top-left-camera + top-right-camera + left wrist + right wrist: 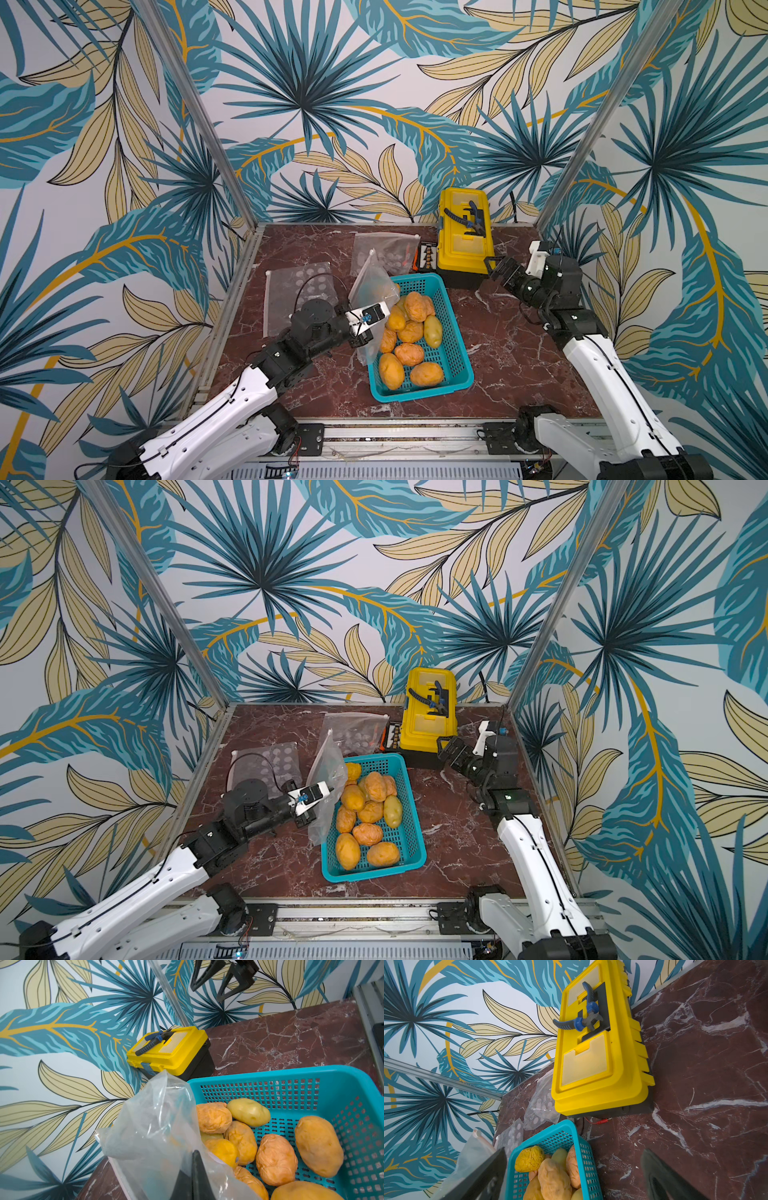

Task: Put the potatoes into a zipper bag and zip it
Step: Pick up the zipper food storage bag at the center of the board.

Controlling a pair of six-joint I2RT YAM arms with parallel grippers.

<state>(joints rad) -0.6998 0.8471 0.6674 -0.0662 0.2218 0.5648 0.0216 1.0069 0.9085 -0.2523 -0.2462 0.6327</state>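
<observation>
Several yellow-orange potatoes (409,332) (365,812) (276,1159) (554,1178) lie piled in a teal mesh basket (419,392) (374,872) at mid-table. A clear zipper bag (372,286) (328,771) (158,1126) stands upright at the basket's left rim. My left gripper (368,338) (305,818) (196,1153) is shut on the bag's film. Orange shows through the film; I cannot tell whether it is inside or behind. My right gripper (496,266) (446,744) (574,1150) hangs open and empty beyond the basket's far right corner, beside the toolbox.
A yellow toolbox (463,241) (598,1064) with pliers on its lid stands at the back. Two more clear bags (299,291) (384,251) lie flat at the back left. A small bit case (426,257) sits by the toolbox. Metal frame posts edge the table.
</observation>
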